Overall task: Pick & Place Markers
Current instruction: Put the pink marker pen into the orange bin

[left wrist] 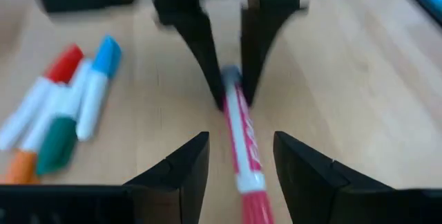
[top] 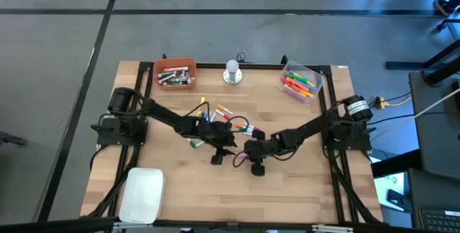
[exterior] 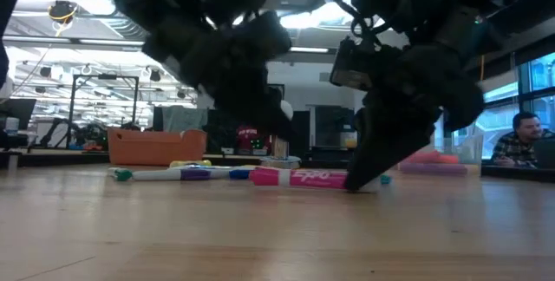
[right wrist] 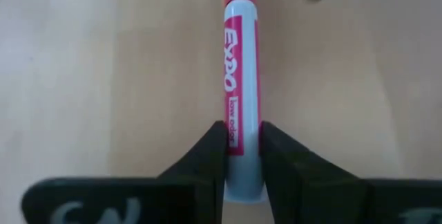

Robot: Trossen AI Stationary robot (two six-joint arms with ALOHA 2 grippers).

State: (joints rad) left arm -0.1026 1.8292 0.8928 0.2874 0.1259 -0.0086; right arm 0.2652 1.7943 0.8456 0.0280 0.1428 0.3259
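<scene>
The light wooden table (top: 287, 190) carries everything here, and the landmark worth measuring from is the pink-red, white-labelled dry-erase marker (left wrist: 242, 137) lying flat near the table's middle.

Farthest from that marker, along the table's back edge, stand an orange rectangular plastic bin (top: 175, 73) already holding some markers, a silver round knob-like object (top: 231, 73) and a clear plastic tray (top: 300, 83) of bright markers. A white rectangular lid (top: 141, 194) lies well away at the front left corner. Nearer, just beyond the marker on its left-arm side, a loose scatter of capped markers (left wrist: 59, 106) in red, blue, green and orange lies on the wood.

Both arms meet over the pink-red marker, one from each end, along its long axis. The right gripper (right wrist: 243, 156) has its jaws closed on the marker's white tail end, the barrel running straight out from between them; the low view shows the marker level on the wood with that gripper's tip down at one end. The left gripper (left wrist: 240, 156) hovers over the opposite, capped end with its jaws spread either side of the barrel, not touching it.

The right arm therefore owns the grasp, and I judge that a handover is what comes next, with the left gripper closing on the capped end to carry the marker to the orange bin.
</scene>
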